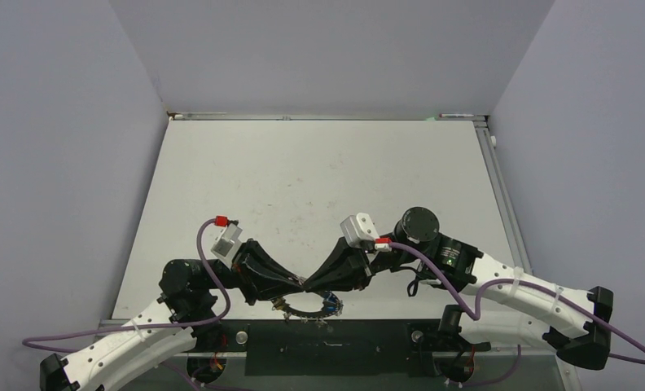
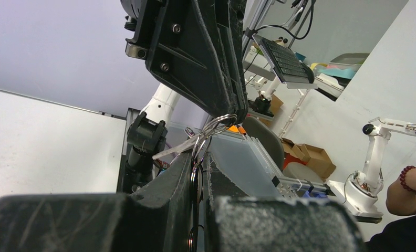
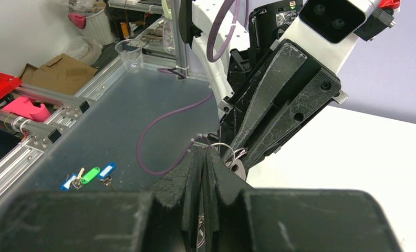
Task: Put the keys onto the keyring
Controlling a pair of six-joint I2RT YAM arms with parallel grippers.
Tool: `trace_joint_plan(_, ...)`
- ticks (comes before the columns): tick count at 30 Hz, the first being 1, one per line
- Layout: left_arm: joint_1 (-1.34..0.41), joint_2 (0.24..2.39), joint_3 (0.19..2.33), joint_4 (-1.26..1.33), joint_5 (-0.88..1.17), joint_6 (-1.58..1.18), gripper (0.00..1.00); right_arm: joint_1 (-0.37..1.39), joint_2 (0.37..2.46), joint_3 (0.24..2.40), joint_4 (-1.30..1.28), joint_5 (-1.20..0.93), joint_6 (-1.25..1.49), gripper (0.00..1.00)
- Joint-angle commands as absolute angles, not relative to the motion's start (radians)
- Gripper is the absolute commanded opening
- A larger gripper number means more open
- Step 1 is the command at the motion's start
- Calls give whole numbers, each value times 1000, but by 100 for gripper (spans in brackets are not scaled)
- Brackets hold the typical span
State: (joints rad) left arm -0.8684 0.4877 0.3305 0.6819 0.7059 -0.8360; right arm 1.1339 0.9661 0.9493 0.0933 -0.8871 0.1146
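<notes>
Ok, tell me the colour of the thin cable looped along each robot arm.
Purple cable, best in the top external view.

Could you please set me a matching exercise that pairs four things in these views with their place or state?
Things:
1 left gripper
2 keyring
3 green key tag
4 clear plastic cup

Places or states:
A standing upright at the far end of the grey platform
B at the table's near edge, also clamped by the right gripper
C lying between blue tags
D shut, fingers closed on the ring

Pairs: 1-D, 2-B, 3-C, 4-A
</notes>
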Motion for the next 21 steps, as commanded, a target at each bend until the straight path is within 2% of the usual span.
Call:
trace_joint_plan(1, -868, 485, 338, 767, 703, -857, 0, 1141, 980, 968, 179, -921, 103, 5)
trace_joint_plan(21, -868, 472, 344, 757, 723, -869, 0, 1141, 999, 1021, 144, -932, 53, 5)
